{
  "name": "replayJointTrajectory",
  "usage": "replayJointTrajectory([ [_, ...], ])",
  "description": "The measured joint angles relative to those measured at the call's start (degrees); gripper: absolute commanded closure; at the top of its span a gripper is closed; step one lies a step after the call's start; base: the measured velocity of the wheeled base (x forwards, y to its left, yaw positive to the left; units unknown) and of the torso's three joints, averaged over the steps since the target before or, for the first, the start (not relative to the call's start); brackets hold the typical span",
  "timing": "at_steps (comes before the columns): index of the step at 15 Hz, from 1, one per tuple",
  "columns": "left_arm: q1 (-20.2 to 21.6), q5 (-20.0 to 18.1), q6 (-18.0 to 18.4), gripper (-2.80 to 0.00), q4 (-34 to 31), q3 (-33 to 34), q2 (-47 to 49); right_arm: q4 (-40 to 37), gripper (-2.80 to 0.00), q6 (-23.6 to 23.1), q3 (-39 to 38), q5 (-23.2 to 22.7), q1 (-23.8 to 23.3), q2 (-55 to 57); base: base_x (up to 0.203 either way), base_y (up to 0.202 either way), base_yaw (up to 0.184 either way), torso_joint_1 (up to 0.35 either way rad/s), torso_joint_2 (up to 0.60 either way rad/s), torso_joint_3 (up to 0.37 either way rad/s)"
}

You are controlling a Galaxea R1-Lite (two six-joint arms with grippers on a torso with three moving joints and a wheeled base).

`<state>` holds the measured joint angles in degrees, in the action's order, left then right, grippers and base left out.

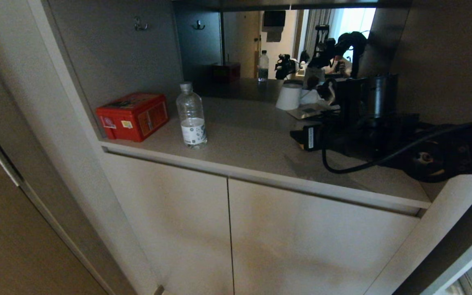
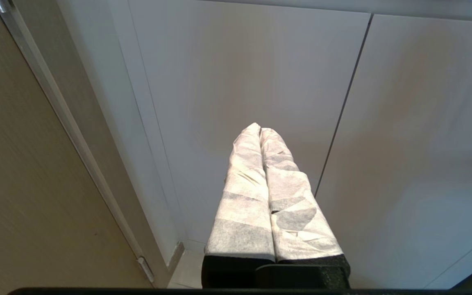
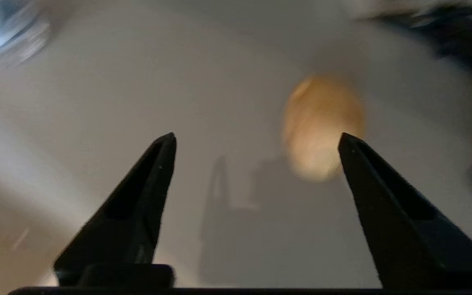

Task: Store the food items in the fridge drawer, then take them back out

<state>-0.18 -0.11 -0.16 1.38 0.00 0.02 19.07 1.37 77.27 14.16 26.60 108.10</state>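
Lying beyond right claw [image 3: 256, 141]: potato [image 3: 322, 127]

From my seat the potato [image 3: 322, 127] is a blurred tan oval beside the right tool [image 3: 256, 139]; I cannot tell if it rests on the surface [image 3: 178, 82]. In the head view, that arm [image 1: 404, 143] hides the potato, and the frame edge cuts the arm off.
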Motion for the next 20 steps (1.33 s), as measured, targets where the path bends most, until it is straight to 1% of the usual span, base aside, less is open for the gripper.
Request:
replayJointTrajectory([
  [2, 0.0, 0.0, 0.0, 0.0, 0.0, 0.0, 0.0, 3.47, -2.8, -0.64, 2.99, 4.4, -0.2, 4.04, 0.0, 0.0, 0.0, 0.0, 0.0, 0.0],
  [5, 0.0, -0.02, 0.0, 0.0, 0.0, 0.0, 0.0, 4.02, -2.8, -0.75, 6.51, 6.39, -1.13, 8.02, 0.0, 0.0, 0.0, 0.0, 0.0, 0.0],
  [9, 0.0, 0.0, 0.0, 0.0, 0.0, 0.0, 0.0, 4.06, -2.8, -0.75, 11.3, 7.09, -2.92, 11.78, 0.0, 0.0, 0.0, 0.0, 0.0, 0.0],
  [13, 0.0, 0.01, 0.01, 0.0, 0.0, 0.0, 0.0, 3.97, -2.8, -0.77, 14.36, 7.17, -3.71, 15.0, 0.0, 0.0, 0.0, 0.0, 0.0, 0.0],
  [18, 0.0, 0.0, 0.0, 0.0, 0.0, 0.0, 0.0, 4.13, -2.8, -0.71, 15.39, 9.99, -4.04, 17.87, 0.0, 0.0, 0.0, 0.0, 0.0, 0.0],
  [20, 0.0, 0.0, 0.0, 0.0, 0.0, 0.0, 0.0, 4.09, -2.8, -0.77, 15.2, 10.32, -4.03, 18.3, 0.0, 0.0, 0.0, 0.0, 0.0, 0.0],
])
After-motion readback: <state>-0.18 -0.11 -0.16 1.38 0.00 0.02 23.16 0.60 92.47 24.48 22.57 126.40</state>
